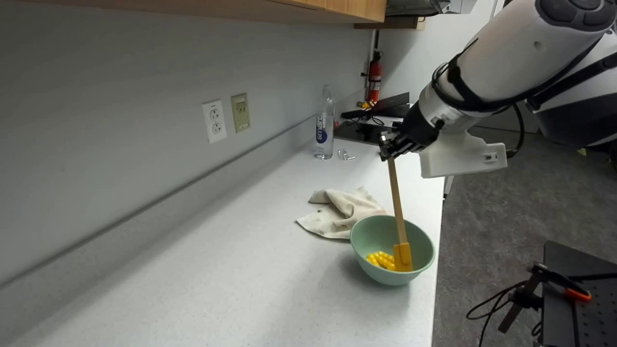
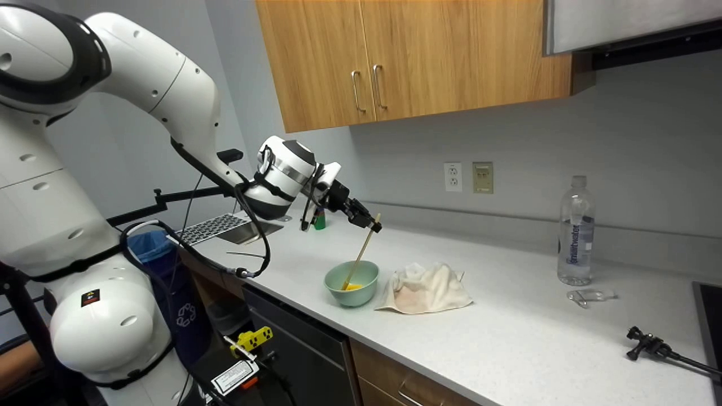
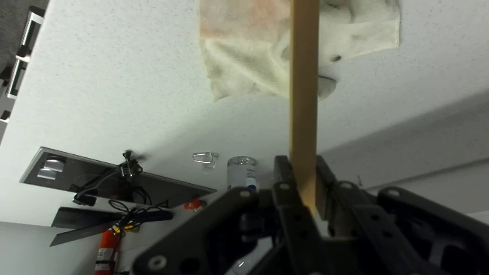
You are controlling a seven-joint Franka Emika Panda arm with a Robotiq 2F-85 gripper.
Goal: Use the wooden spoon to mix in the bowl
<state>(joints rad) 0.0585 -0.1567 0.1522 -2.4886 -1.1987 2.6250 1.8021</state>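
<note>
My gripper, in both exterior views (image 1: 388,148) (image 2: 372,223) and the wrist view (image 3: 302,168), is shut on the wooden spoon near the top of its handle. The spoon (image 1: 396,202) has a long wooden handle and a flat yellow-orange head; it also shows in an exterior view (image 2: 362,251) and the wrist view (image 3: 304,76). It stands slightly tilted, with its head down inside the green bowl (image 1: 373,233) (image 2: 366,290). Yellow pieces (image 1: 382,260) lie in the bowl beside the head. My gripper is well above the bowl. The bowl is out of the wrist view.
A crumpled beige cloth (image 1: 342,212) (image 2: 428,290) (image 3: 244,49) lies beside the bowl. A clear water bottle (image 1: 325,130) (image 2: 575,237) and a small clear plastic piece (image 1: 345,154) stand farther along the counter. The counter's front edge (image 1: 437,270) is close to the bowl. Cabinets (image 2: 417,56) hang above.
</note>
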